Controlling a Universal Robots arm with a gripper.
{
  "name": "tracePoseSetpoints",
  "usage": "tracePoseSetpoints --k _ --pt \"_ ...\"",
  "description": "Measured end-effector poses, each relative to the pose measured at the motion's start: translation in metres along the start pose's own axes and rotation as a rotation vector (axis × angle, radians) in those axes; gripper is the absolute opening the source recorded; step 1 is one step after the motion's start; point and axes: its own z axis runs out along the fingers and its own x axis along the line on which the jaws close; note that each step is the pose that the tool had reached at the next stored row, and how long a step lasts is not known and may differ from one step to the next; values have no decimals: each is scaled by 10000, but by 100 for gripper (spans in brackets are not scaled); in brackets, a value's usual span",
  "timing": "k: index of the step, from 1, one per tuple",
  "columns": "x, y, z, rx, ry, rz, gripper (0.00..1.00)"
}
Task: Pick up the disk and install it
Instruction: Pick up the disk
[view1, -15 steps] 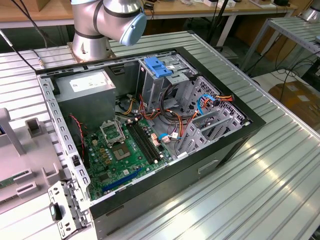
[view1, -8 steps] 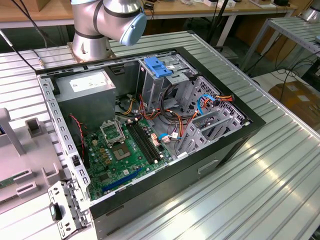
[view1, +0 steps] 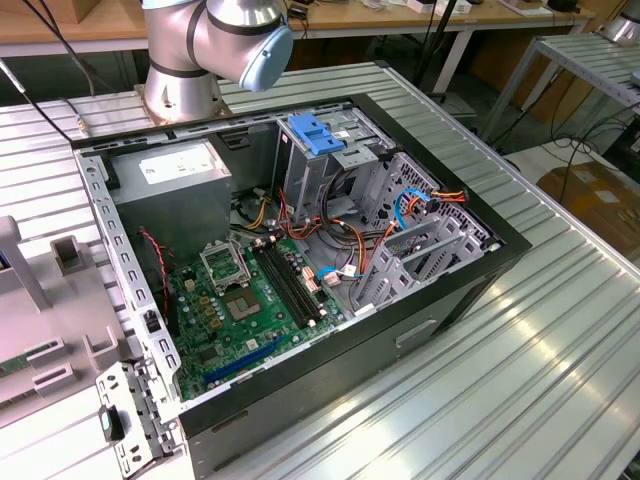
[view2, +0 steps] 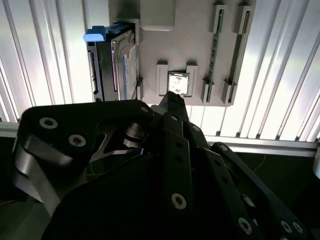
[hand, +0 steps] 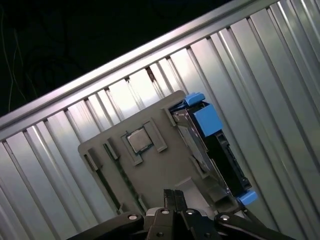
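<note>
Ribbed metal table, exterior view: open computer case, arm behind it. Second wrist view: we see gripper pinched closed, empty, over grey fixture holding the disk on edge. First wrist view: chip seated beside the disk.

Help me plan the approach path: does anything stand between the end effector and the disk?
Nothing visible does. In the second wrist view the disk stands on edge in the grey holder, its top uncovered, and the end effector hangs over the holder beside it.
</note>
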Motion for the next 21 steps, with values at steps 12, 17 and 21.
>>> tracePoseSetpoints --k 12,17,21 --pt "0 0 0 -25 -22 -842 11" --pt "0 0 0 -36 -32 -1192 11" --pt "0 0 0 -45 -39 -1492 11"
